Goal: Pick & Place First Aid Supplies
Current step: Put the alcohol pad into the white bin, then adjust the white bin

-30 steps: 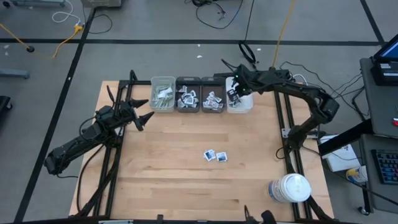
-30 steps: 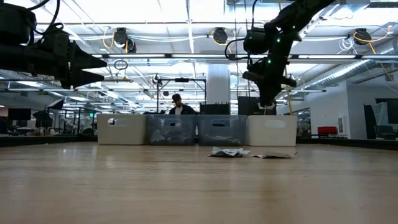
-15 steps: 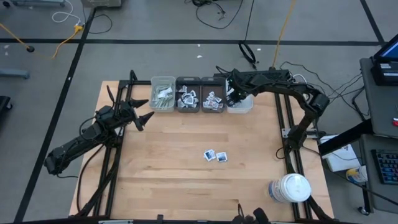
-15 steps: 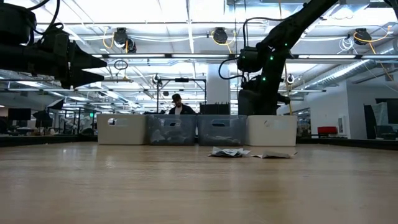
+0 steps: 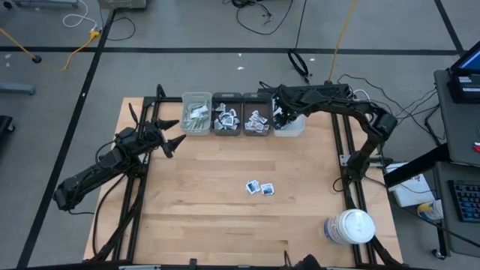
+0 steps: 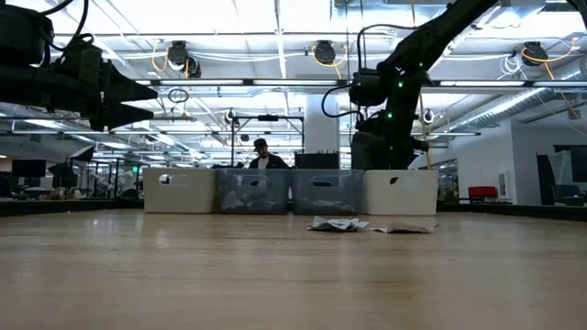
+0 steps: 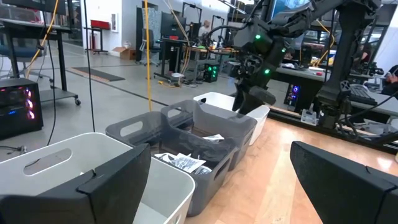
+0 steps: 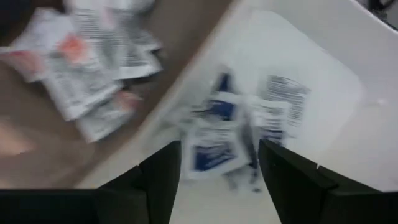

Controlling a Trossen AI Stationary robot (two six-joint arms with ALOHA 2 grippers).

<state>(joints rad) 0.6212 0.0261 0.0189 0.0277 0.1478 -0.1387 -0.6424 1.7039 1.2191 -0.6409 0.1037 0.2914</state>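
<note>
Four small bins stand in a row at the table's far edge. My right gripper hangs open over the rightmost white bin, pointing steeply down. A blue-printed sachet shows blurred between its fingers, over the bin's floor, and no touch shows. More sachets lie on that floor. The grey bin beside it holds several sachets. Two more sachets lie flat on the wood at mid-table. My left gripper waits open and level at the left.
The pale bin at the row's left holds long strips, and the second grey bin holds sachets. A large white lidded jar stands at the near right corner. Bare wood lies between the bins and the loose sachets.
My right gripper has sunk from above the bins down to the rim of the rightmost white bin and shifted a little toward the table's left. My left arm has kept still.
</note>
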